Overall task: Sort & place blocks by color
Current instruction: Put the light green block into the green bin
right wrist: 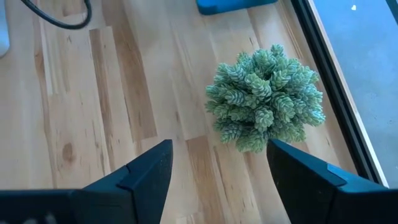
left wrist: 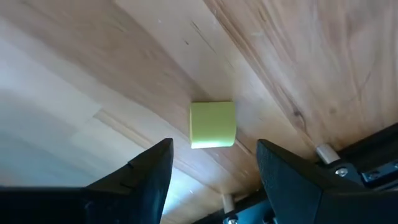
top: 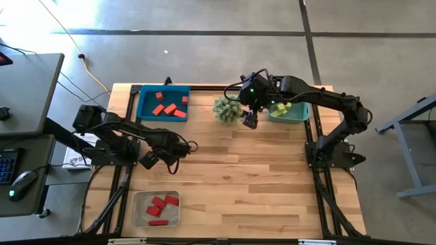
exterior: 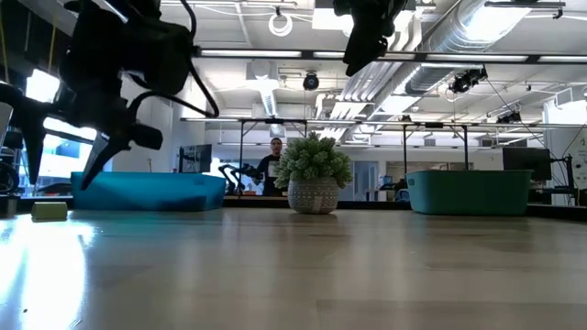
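A small yellow-green block (left wrist: 212,124) lies flat on the wooden table near its left edge; the low view shows the same block (exterior: 49,210). My left gripper (left wrist: 214,171) hangs open just above it, pointing steeply down, one finger on each side and clear of the block; in the high view the left gripper (top: 146,161) covers the block. My right gripper (top: 250,121) stands open high over the table beside the spiky green plant (right wrist: 266,99), with nothing between its fingers (right wrist: 149,180).
A blue bin (top: 163,102) with several red blocks stands at the far left. A teal bin (top: 289,112) with yellow-green blocks stands at the far right. A clear tray (top: 157,207) with red blocks sits at the near left. The table's middle is bare wood.
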You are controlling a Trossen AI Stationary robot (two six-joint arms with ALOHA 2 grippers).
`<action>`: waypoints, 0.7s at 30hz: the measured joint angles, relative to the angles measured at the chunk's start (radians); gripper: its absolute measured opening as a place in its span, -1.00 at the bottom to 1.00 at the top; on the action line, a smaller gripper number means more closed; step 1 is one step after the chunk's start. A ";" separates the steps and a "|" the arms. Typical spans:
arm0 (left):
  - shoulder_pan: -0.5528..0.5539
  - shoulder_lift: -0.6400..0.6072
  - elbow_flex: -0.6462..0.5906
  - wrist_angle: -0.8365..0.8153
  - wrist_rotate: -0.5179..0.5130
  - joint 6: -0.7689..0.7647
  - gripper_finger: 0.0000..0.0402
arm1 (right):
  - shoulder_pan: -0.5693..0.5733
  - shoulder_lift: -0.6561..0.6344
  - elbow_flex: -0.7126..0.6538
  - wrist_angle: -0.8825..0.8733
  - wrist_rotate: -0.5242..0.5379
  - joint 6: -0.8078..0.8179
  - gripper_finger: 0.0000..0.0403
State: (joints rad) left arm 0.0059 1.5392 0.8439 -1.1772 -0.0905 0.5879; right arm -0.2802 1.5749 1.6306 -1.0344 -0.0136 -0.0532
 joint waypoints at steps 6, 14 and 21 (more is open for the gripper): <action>0.000 0.055 -0.002 0.004 -0.003 0.035 0.10 | 0.000 0.000 0.000 0.000 -0.026 0.000 0.23; 0.000 0.111 -0.002 0.012 -0.007 0.029 0.10 | 0.000 0.000 0.000 0.000 -0.029 0.004 0.23; 0.000 0.173 -0.002 0.036 -0.054 0.013 0.10 | 0.000 0.000 0.000 -0.004 -0.029 0.011 0.23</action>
State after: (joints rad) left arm 0.0062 1.7123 0.8421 -1.1411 -0.1449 0.6014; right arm -0.2798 1.5749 1.6306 -1.0382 -0.0425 -0.0422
